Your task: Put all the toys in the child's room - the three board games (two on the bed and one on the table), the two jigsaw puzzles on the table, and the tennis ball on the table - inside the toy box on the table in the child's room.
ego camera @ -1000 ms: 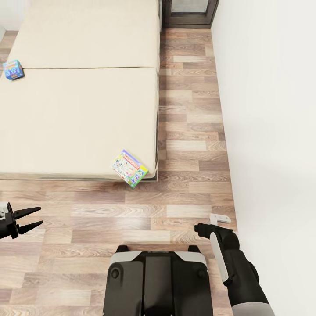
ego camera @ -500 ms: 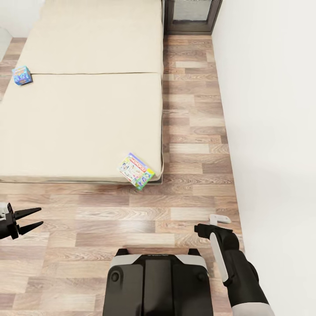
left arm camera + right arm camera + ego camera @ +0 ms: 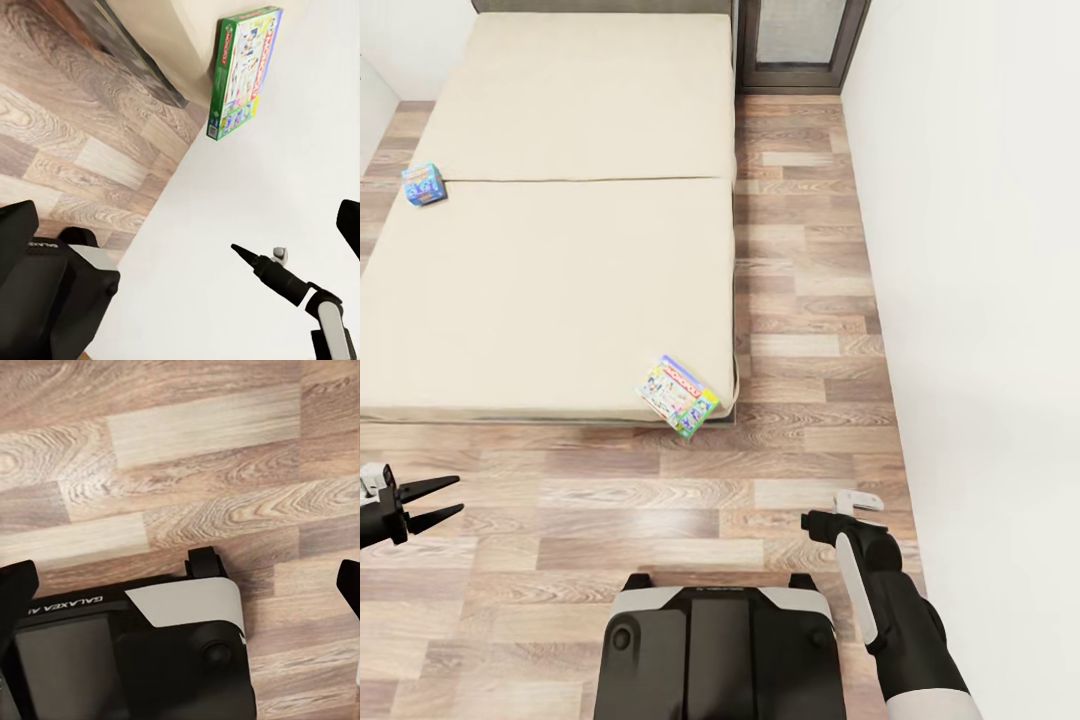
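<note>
Games first: the green-and-white board game (image 3: 679, 397) lies on the near right corner of the bed (image 3: 540, 290), tilted so one corner pokes past the mattress edge over the wood-plank floor (image 3: 790, 300). From your left hand (image 3: 448, 500) it is ahead and well off to the right; from your right hand (image 3: 809, 520) it is ahead and to the left, with bare floor between. Your left wrist view catches the same box (image 3: 244, 71) at the mattress corner, its green edge showing, and also the pointed tip of your right hand (image 3: 241, 252) against the white wall (image 3: 980, 300).

The small blue board game (image 3: 423, 184) sits far up the bed at its left edge, well ahead of your left hand and well apart from the other box.

Your left hand is released, its two dark fingers (image 3: 428, 487) spread in a V over the floor, grasping nothing. Your right hand hangs low over the planks close to the wall; it is released too, holding nothing. Its wrist view looks down on the robot's base (image 3: 172, 652) and the floor planks.

A dark-framed door (image 3: 797, 40) stands just beyond the bed's far right corner
</note>
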Robot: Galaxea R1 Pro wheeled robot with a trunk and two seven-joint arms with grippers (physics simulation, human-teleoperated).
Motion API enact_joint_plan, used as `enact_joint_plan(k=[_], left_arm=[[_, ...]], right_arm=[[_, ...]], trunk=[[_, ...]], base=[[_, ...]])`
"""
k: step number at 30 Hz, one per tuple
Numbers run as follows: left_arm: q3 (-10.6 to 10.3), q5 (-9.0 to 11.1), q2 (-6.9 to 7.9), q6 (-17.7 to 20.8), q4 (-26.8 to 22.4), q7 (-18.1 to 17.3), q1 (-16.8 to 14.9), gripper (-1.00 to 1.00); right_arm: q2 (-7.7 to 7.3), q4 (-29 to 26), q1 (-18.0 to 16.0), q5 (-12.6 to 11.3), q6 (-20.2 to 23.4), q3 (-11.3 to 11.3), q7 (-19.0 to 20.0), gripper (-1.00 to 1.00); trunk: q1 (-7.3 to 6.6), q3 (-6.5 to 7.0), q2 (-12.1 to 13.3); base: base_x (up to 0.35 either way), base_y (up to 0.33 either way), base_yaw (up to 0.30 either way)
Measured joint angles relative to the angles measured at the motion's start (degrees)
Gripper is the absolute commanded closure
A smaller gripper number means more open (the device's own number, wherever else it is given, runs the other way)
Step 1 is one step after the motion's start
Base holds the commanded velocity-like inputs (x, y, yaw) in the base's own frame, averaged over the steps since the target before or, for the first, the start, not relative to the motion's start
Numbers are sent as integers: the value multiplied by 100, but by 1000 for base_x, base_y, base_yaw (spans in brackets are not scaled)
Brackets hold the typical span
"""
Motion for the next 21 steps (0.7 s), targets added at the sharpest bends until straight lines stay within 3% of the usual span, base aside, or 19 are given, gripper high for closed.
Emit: enact_joint_plan(k=[21], left_arm=[[-1, 16, -127, -75, 1, 0, 6, -100]], right_arm=[[1, 65, 0, 13, -35, 4, 7, -100]], trunk=[[0, 196, 0]], base=[[0, 0, 0]])
